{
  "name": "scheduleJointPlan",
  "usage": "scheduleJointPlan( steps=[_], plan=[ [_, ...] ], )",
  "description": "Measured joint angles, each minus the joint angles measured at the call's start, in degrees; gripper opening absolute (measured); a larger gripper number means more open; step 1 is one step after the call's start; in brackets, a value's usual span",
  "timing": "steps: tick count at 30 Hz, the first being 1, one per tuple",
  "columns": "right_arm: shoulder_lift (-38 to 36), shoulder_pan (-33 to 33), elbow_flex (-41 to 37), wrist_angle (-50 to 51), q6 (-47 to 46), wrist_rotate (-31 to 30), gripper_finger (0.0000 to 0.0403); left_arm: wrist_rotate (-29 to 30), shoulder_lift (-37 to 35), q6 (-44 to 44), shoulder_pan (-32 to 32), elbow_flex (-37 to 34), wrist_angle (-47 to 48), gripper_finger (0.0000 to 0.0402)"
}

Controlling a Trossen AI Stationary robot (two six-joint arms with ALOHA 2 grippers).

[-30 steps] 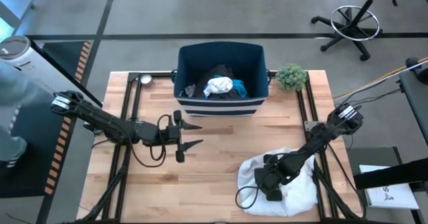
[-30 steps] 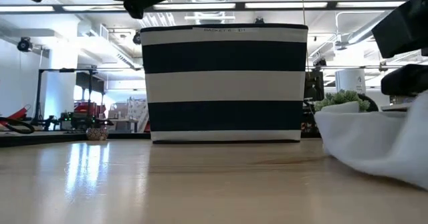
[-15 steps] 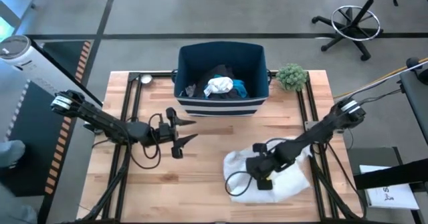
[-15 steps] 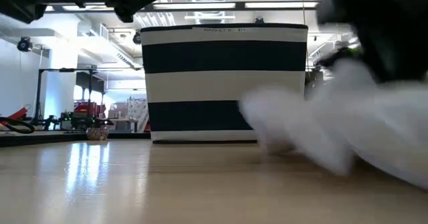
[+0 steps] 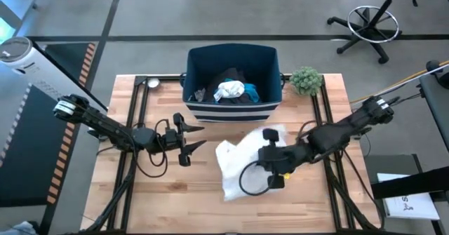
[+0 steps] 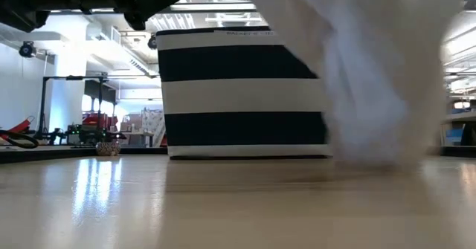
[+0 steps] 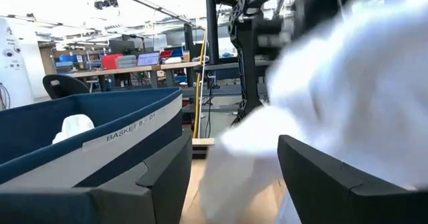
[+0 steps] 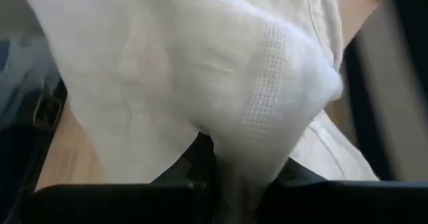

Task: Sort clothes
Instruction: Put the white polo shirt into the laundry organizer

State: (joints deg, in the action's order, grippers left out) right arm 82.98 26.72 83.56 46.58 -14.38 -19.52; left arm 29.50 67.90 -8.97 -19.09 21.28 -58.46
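Observation:
My right gripper (image 5: 262, 163) is shut on the large white garment (image 5: 237, 166) over the middle of the table, in front of the navy striped bin (image 5: 231, 109). In the low view the garment (image 6: 357, 70) hangs down to about table level. My left gripper (image 5: 198, 137) is open and empty above the table, left of the garment, its fingers (image 7: 160, 177) pointing toward the garment (image 7: 348, 77). Dark, white and blue clothes (image 5: 230, 90) lie in the bin. My right gripper pinches a bunched fold of the white garment (image 8: 249, 138) between its two fingers, in several layers. The cloth drapes over the fingers and hides the fingertips. The garment hangs slack below and to the left of the gripper; whether its lower end (image 6: 372, 156) touches the table, I cannot tell.
A small green plant (image 5: 306, 79) stands at the far right beside the bin. Black rails (image 5: 137, 123) run along the table's left and right sides. Bare wood shows at the near left (image 5: 175, 193) and near right.
My right gripper has gone from the near right corner toward the table's left and far edge, and upward, carrying the white garment. The garment has been pulled off its heap and now hangs in front of the bin. My left gripper has drawn back slightly toward the left.

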Motion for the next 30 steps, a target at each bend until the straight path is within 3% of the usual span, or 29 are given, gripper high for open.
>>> scheduleJointPlan(
  steps=[11,23,25,30],
  plan=[
    [2.69,-5.88,22.88,1.58,17.29,-3.2,0.0034,-0.44,0.0,-0.72,-0.17,0.0,-1.25,0.021],
    [12.8,-23.16,51.62,-3.46,34.53,-0.73,0.0034,-3.21,-0.07,-1.49,-0.21,0.16,-2.51,0.021],
    [12.51,-26.18,49.59,-11.76,36.61,0.34,0.0034,-3.19,-0.15,-1.62,-0.13,0.26,-2.54,0.021],
    [12.87,-34.56,49.47,-18.19,38.25,4.68,0.0034,-3.15,-0.87,-2.12,-0.13,0.33,-2.14,0.021]
  ],
)
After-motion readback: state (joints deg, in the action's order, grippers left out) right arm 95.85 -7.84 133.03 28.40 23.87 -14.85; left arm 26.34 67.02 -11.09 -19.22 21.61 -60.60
